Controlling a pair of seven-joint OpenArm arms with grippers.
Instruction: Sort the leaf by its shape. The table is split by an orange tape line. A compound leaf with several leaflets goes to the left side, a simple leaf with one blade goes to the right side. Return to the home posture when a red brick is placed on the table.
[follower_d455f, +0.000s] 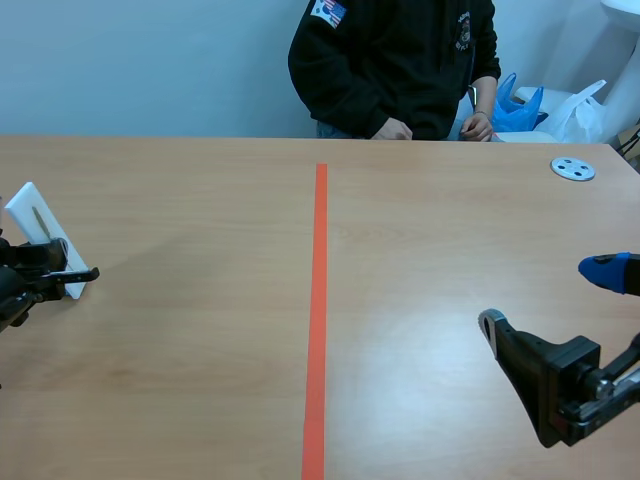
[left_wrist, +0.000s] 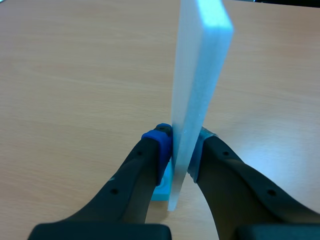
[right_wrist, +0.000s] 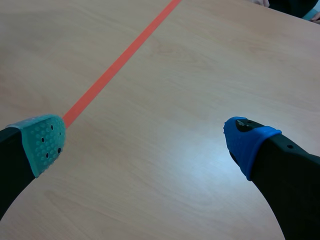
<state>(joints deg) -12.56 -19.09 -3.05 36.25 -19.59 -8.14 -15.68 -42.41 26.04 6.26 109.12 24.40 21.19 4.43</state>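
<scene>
Leaf card and surroundings. The task's thing is a flat white rectangular foam board (follower_d455f: 38, 235), standing on edge and tilted near the left edge of the pale wooden bench (follower_d455f: 200, 350), well to the left of the orange tape line (follower_d455f: 320, 300). Its broad face carries a narrow dark mark; whether this is a simple or a compound leaf cannot be told. In the left wrist view the board (left_wrist: 197, 75) appears edge-on, rising upright from between the fingers. The left gripper (left_wrist: 181, 145) is closed on the board's lower part, one blue pad (left_wrist: 157, 139) pressed to each face. A small light-blue piece (left_wrist: 162, 187) lies at the board's foot beside the finger; what it is cannot be told.

The right gripper (follower_d455f: 550, 297) hangs over the near right corner of the bench, right of the tape line, its fingers spread wide with nothing between them. In its own view a teal dotted pad (right_wrist: 44, 142) and a blue pad (right_wrist: 246, 141) stand well apart over bare wood.

At the far edge a person in a dark top (follower_d455f: 395, 60) sits with both hands at the bench's rim. A grey round disc with holes (follower_d455f: 573, 169) lies near the far right corner; blue and white bags (follower_d455f: 520, 105) lie beyond it.
</scene>
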